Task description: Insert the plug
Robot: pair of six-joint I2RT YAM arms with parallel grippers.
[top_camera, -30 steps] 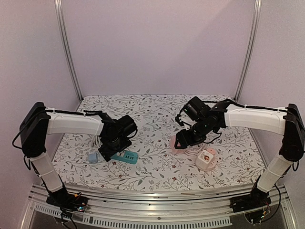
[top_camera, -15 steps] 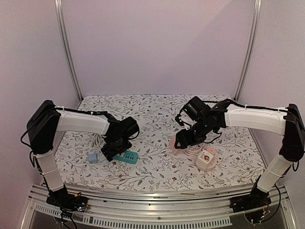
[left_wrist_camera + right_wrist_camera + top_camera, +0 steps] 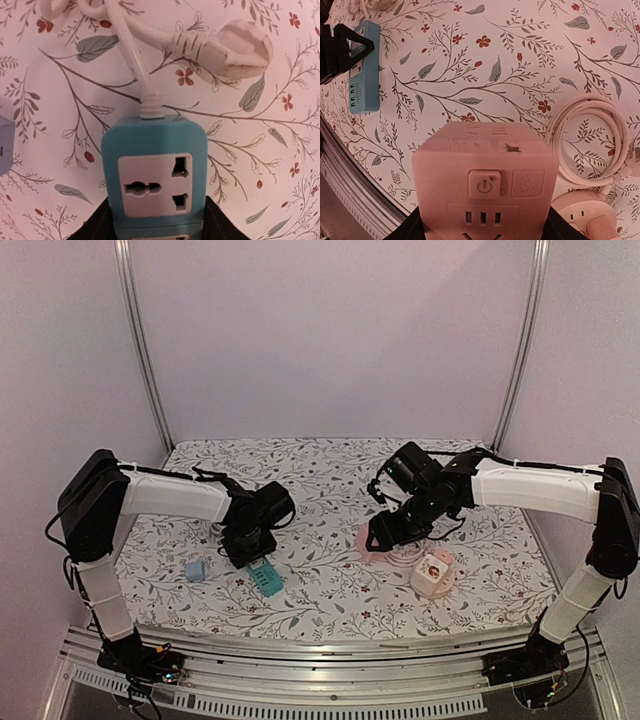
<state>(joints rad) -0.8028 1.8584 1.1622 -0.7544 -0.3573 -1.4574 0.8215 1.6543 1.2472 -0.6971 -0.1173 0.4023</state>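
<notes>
A teal power strip [image 3: 155, 175] lies on the flowered mat, its white socket face up. My left gripper [image 3: 155, 220] is shut on the strip's sides, one black finger on each side. From above, the teal strip [image 3: 265, 577] points toward the front edge under the left gripper [image 3: 250, 558]. Just beyond the strip lies the white plug [image 3: 245, 50] with its white cord [image 3: 135, 65]. My right gripper [image 3: 482, 220] is shut on a pink cube socket [image 3: 482, 170], held over the mat at centre right [image 3: 372, 537].
A small grey-blue adapter [image 3: 194, 568] sits left of the strip. A coiled white cable [image 3: 587, 142] and a white-and-pink cube socket [image 3: 432, 573] lie near the right gripper. The metal front rail [image 3: 320, 650] borders the mat.
The left gripper has come down over the teal strip and shut on it. The strip has turned from lying crosswise to pointing at the front edge. The right arm has not moved.
</notes>
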